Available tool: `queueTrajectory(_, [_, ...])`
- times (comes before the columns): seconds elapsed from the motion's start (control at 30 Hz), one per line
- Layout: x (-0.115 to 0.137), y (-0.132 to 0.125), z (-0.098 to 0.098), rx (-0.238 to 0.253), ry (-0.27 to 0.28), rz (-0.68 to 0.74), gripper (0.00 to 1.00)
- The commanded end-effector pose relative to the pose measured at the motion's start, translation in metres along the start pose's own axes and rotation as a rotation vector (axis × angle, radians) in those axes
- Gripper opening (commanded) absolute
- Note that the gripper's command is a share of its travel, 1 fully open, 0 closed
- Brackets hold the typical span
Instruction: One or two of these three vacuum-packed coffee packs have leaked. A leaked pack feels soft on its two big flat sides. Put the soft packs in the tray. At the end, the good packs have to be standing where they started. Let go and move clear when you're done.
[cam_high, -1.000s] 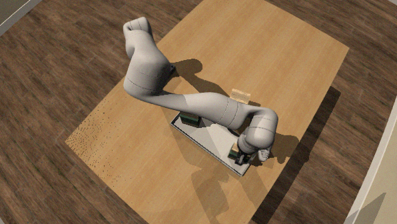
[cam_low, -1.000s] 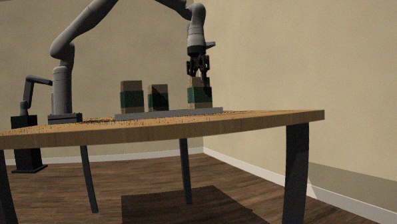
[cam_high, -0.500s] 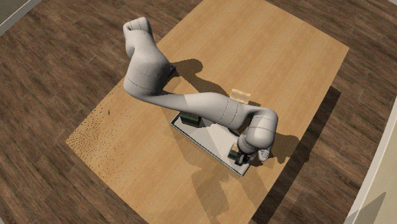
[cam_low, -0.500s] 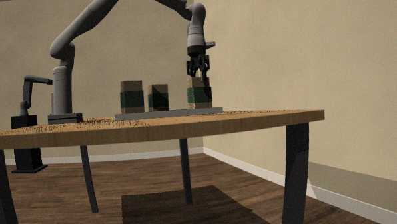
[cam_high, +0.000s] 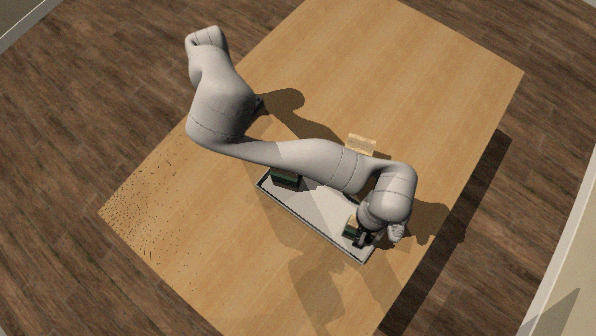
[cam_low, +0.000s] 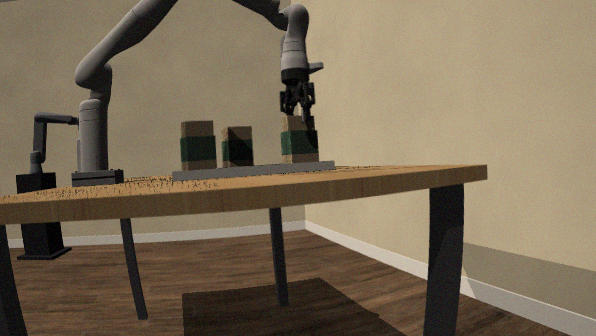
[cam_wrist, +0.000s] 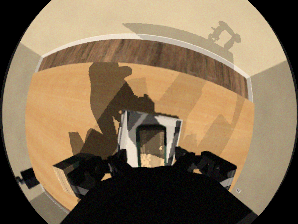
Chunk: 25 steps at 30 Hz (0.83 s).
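Observation:
Three tan coffee packs with green bands are in view. One pack (cam_high: 349, 228) (cam_low: 299, 142) (cam_wrist: 150, 140) stands at the near-right end of the flat grey tray (cam_high: 320, 210) (cam_low: 225, 173). My gripper (cam_high: 361, 239) (cam_low: 299, 115) (cam_wrist: 151, 154) is open, pointing straight down, with its fingers on either side of this pack's top and apart from it. A second pack (cam_high: 285, 178) (cam_low: 237, 146) stands in shadow at the tray's other end, partly hidden by my arm. The third pack (cam_high: 361, 143) (cam_low: 198, 145) stands on the table beyond the tray.
The wooden table (cam_high: 350, 65) (cam_low: 250, 187) carries everything, and its right edge is close behind the tray end where my gripper hangs. My arm's base (cam_low: 97, 177) stands about midway along the left edge. A dark stand (cam_low: 37, 200) is on the floor behind.

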<state>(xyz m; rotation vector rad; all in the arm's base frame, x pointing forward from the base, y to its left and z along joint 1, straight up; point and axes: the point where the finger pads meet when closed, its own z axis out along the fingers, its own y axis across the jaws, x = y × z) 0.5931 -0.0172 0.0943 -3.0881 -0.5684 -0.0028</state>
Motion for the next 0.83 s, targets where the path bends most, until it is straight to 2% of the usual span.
queueTrajectory(0.0, [0.001,0.001,0.001,-0.005,0.001,0.003,0.85])
queueTrajectory(0.43, [0.001,0.001,0.000,-0.005,0.002,0.004,0.85])
queueTrajectory(0.5, [0.002,0.002,-0.008,-0.005,0.004,0.006,0.85])
queueTrajectory(0.7, [0.002,-0.001,-0.059,0.000,0.007,-0.008,0.85])
queueTrajectory(0.8, [0.002,-0.001,-0.059,0.000,0.007,-0.008,0.85])
